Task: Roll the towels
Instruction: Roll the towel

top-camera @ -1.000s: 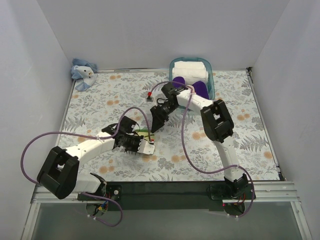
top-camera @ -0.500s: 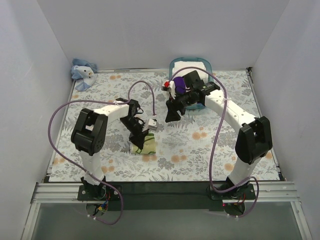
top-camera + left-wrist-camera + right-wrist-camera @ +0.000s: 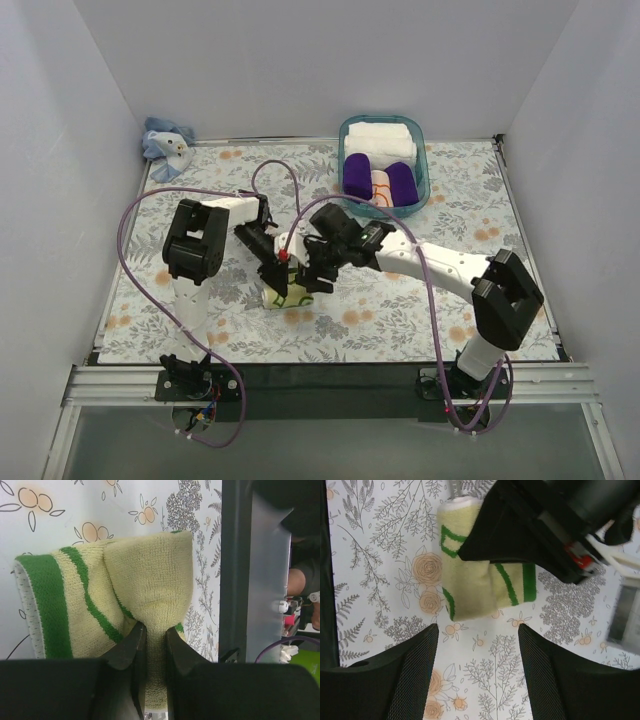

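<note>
A flower-patterned table (image 3: 420, 300) is seen from above, with two robot arms reaching in toward its middle. The yellow-green towel (image 3: 289, 296), marked with dark green stripes, is found there, a little toward the near edge, bunched into a short, thick, half-made roll. A raised fold of it is gripped by the left gripper (image 3: 151, 641), whose fingers (image 3: 131, 652) are clenched on the cloth so that a ridge is pulled up between them. This hold is judged to be meant to stop the turned-over layer from springing open. The right gripper (image 3: 476, 630) is being moved above and beside the towel, its jaws spread wide with nothing between them, apparently to press or tuck the loose edge. In the overhead view the towel's long axis is seen to run roughly side to side across the table, slightly slanted. One open, white-edged end is turned toward the left of the left wrist view. How tightly the towel is wound cannot be told. The light blue towel (image 3: 165, 143) is seen crumpled in the far left corner, well apart from both arms and not yet rolled. A teal basket (image 3: 424, 165) holding purple rolls (image 3: 358, 172) and white folded towels (image 3: 380, 135) is set at the far edge.
</note>
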Robot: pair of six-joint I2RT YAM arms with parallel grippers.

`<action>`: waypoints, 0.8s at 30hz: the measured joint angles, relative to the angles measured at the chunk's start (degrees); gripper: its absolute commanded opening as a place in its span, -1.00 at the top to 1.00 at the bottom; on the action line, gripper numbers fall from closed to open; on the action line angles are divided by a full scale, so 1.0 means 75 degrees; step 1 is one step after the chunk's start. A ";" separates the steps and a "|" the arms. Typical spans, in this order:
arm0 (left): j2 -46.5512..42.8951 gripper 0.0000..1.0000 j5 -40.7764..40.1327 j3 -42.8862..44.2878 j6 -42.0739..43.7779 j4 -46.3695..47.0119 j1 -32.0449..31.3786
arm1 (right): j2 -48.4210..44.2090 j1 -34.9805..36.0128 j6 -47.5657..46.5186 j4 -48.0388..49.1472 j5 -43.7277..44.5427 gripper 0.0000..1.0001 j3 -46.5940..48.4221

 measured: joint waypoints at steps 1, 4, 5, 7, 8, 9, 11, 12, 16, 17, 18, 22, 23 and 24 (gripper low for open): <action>0.0026 0.88 0.0041 0.0000 0.0003 -0.0017 0.0026 | 0.0029 0.0248 -0.0114 0.0201 0.0236 -0.19 -0.0143; 0.0067 0.88 0.0105 0.0000 0.0000 -0.0044 0.0076 | 0.0379 0.0729 -0.0323 0.0560 0.0603 -0.18 -0.0224; 0.0070 0.88 0.0114 0.0000 0.0000 -0.0047 0.0085 | 0.0574 0.0822 -0.0370 0.0685 0.0667 -0.17 -0.0213; 0.0079 0.86 0.0122 0.0000 0.0000 -0.0050 0.0093 | 0.0973 0.0912 -0.0420 0.0842 0.0755 -0.16 -0.0198; 0.0079 0.86 0.0128 0.0000 0.0003 -0.0052 0.0096 | 0.1151 0.0930 -0.0431 0.0877 0.0778 -0.15 -0.0195; 0.0082 0.85 0.0131 0.0000 0.0006 -0.0055 0.0099 | 0.1314 0.0935 -0.0446 0.0912 0.0796 -0.13 -0.0192; 0.0093 0.83 0.0143 0.0003 0.0015 -0.0061 0.0105 | 0.1585 0.0941 -0.0504 0.0968 0.0799 -0.01 -0.0163; 0.0105 0.81 0.0146 0.0015 0.0012 -0.0070 0.0108 | 0.1684 0.0941 -0.0533 0.0988 0.0801 0.07 -0.0146; 0.0181 0.57 0.0204 0.0055 0.0015 -0.0119 0.0178 | 0.1888 0.0941 -0.0659 0.0965 0.0708 0.88 -0.0035; 0.0184 0.53 0.0219 0.0052 0.0003 -0.0117 0.0227 | 0.1888 0.0938 -0.0679 0.0959 0.0685 0.97 -0.0009; 0.0178 0.47 0.0230 0.0044 -0.0003 -0.0087 0.0274 | 0.1888 0.0927 -0.0697 0.0950 0.0653 0.97 0.0003; -0.0023 0.35 0.0329 -0.0195 -0.0012 0.0181 0.0504 | 0.1953 0.0825 -0.0688 0.0912 0.0326 0.97 0.0076; -0.0119 0.32 0.0338 -0.0248 -0.0003 0.0254 0.0603 | 0.2014 0.0775 -0.0682 0.0898 0.0187 0.97 0.0149; -0.0224 0.30 0.0356 -0.0280 0.0009 0.0341 0.0746 | 0.2098 0.0723 -0.0673 0.0836 0.0050 0.97 0.0262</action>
